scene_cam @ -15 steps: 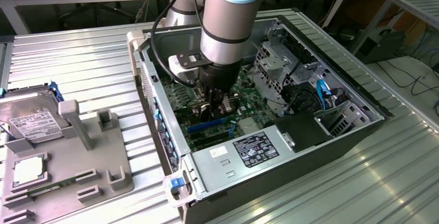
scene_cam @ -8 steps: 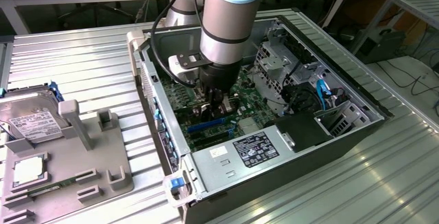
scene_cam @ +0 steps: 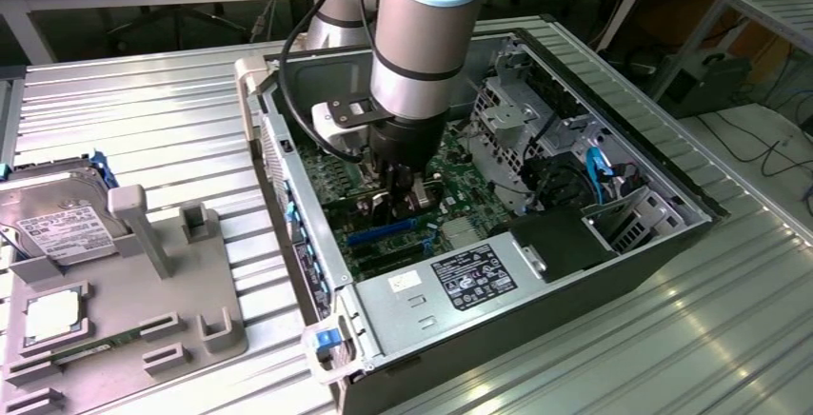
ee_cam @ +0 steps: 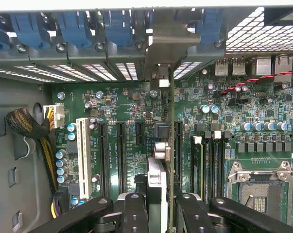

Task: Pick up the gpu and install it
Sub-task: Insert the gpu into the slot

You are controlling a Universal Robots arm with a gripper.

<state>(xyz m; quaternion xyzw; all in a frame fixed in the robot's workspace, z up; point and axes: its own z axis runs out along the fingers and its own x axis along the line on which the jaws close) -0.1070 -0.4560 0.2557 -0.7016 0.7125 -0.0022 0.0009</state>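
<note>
One gpu (ee_cam: 158,180) in jaws, one open case (scene_cam: 635,115)

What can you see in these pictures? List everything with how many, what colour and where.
table: one, ribbed silver metal, under everything
computer case: one, black, open, on the table
motherboard: one, green, inside the case
power supply: one, silver, labelled, at the case end nearest the exterior camera
parts tray: one, grey, to the exterior view's left of the case
hard drive: one, silver, white label, on the tray
processor chip: one, silver, on the tray
memory stick: one, green, on the tray
gpu: one, green with silver bracket, upright over the motherboard
arm: one, grey, reaching into the case
tool: one, black, shut on the gpu
</note>
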